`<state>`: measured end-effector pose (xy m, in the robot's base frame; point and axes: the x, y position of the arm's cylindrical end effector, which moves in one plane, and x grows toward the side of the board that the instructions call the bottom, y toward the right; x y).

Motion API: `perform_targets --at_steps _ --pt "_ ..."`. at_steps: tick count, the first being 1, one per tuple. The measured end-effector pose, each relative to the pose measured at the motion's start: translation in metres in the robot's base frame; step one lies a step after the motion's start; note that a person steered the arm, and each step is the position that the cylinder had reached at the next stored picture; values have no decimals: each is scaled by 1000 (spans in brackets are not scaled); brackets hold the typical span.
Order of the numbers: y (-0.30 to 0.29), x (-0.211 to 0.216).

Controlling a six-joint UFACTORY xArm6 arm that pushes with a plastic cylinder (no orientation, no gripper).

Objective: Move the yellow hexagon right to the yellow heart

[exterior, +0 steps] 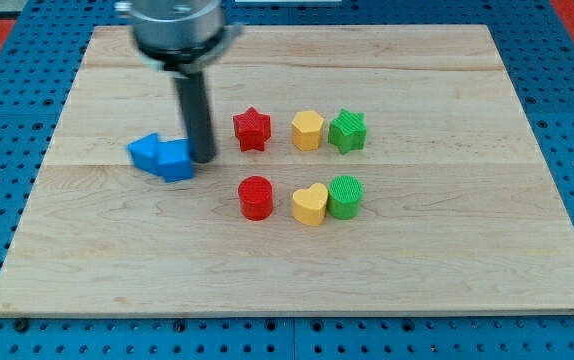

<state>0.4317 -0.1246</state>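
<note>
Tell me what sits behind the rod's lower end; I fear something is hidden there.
My tip stands at the right edge of the blue blocks. Only bare wooden board shows just right of the rod; the strip directly behind it is covered.

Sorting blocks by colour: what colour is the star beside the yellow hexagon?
Green star, clearest in the camera view.

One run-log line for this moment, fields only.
tip: beside blue blocks, left of red star | yellow hexagon: above yellow heart, untouched | green cylinder: touching heart's right

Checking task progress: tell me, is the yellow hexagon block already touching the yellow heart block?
No, the yellow hexagon block sits apart above the yellow heart block.
</note>
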Motion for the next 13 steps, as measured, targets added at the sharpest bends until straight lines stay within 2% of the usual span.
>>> perform_targets --at_steps 1,2,3,4,5,6,7,9,12,13 --pt "58 -3" --pt "147 -4" --pt "157 -6" --pt "133 -14" --pt "144 -48" --pt "131 -73" --pt "137 -90" --pt "131 -22" --pt "74 96" --pt "131 97"
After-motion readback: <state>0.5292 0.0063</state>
